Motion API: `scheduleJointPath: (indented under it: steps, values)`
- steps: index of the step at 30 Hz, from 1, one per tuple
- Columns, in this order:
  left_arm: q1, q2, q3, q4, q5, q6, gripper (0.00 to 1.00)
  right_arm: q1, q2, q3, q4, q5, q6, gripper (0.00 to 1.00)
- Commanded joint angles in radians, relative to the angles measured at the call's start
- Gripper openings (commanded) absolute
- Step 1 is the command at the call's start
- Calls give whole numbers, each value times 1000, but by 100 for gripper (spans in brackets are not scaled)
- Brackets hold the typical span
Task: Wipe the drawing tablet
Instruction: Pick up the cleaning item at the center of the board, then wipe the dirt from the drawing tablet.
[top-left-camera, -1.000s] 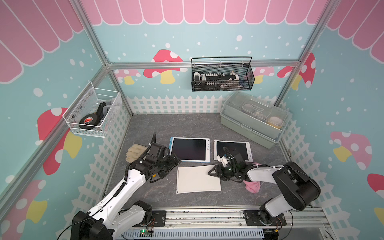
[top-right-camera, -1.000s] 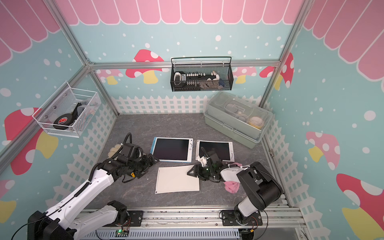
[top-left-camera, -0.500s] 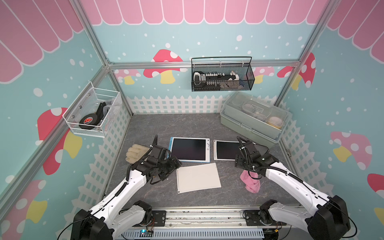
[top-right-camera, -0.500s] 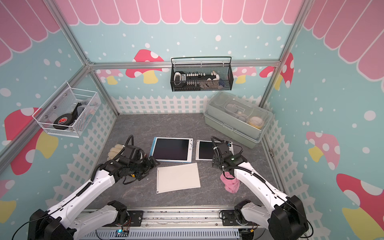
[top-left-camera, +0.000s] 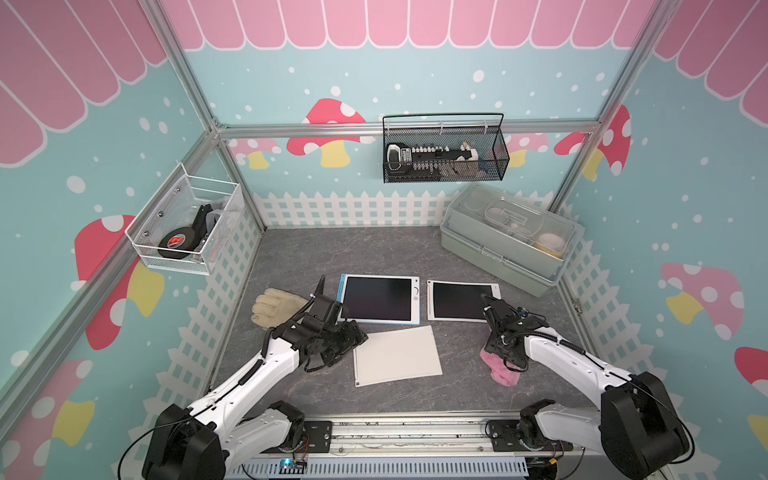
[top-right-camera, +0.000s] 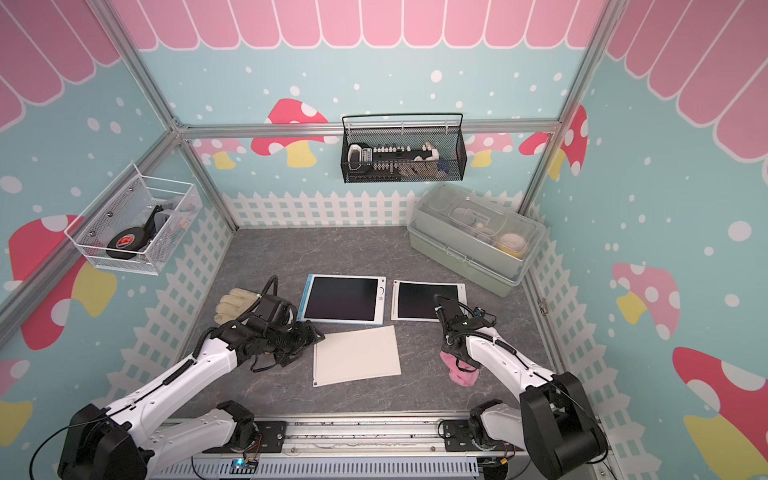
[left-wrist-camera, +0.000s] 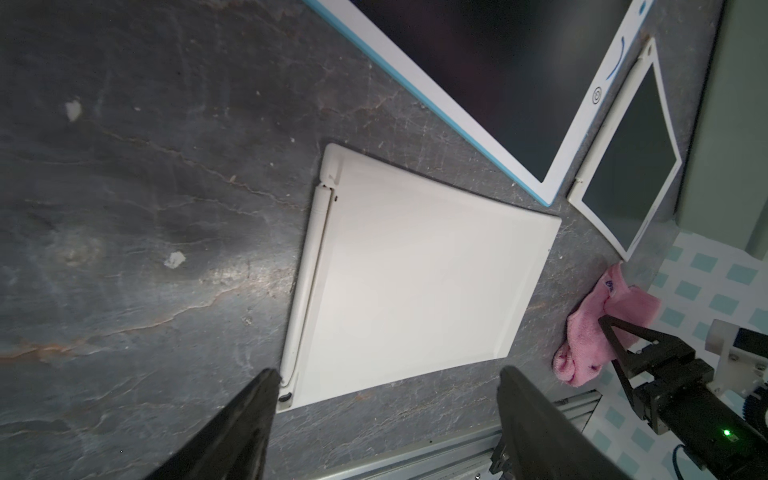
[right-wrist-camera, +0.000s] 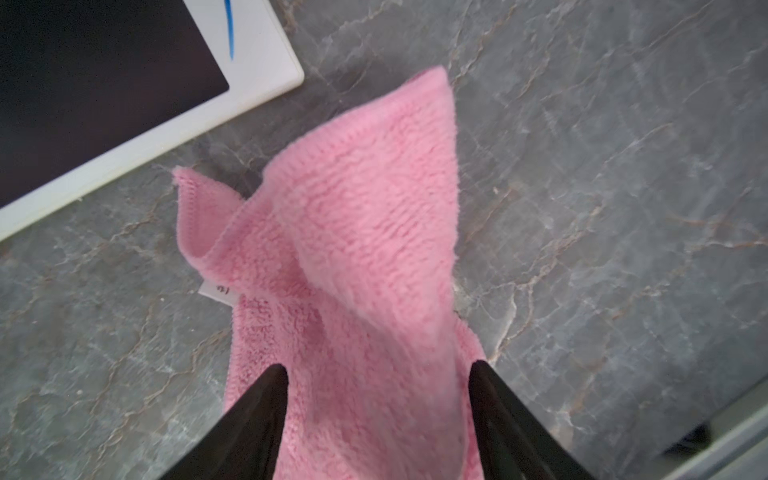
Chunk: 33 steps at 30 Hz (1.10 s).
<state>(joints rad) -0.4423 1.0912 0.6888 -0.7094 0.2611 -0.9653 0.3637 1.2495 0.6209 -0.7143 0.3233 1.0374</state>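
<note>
Pink cloth is seen bunched up near the front right corner of the worktop. The right gripper is held right over it, with its jaws spread wide and the cloth between them. Nothing looks squeezed yet, so the cloth is not picked up. The left gripper is spread wide too, with nothing in it, just above the left end of the pale tablet. That tablet is laid near the middle of the front edge. The blue tablet and the small tablet, both dark, are laid side by side just behind it. Which one is meant to be wiped cannot be told.

Only a thin fold may be caught, and then the cloth could be dropped on the way. The jaws could be pushed too low and bumped on the hard worktop. The tablets look light and flat, so one could be slid away when rubbed, if it is not held down. The pen clipped on the pale tablet could be knocked loose by the left gripper.
</note>
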Motion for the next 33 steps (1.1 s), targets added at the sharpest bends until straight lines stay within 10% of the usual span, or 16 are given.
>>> scheduleJointPath:
  steps: [1,4,8,13,18,33]
  values:
    - [-7,31,-8,-60,-29,5,79,-14,49,-36,72,-44,34,64]
    - [-12,60,-2,-93,-48,12,74,-22,74,-41,114,-68,27,48]
    - [-25,84,-3,-113,-70,5,67,-29,63,-21,116,-54,-2,0]
    - [-48,135,-15,-115,-84,-1,63,2,-136,68,91,67,-135,0]
    - [-67,202,-10,-70,-112,29,59,256,-284,131,252,268,-396,0]
    - [-110,330,2,1,-168,65,35,609,110,81,817,232,-395,0]
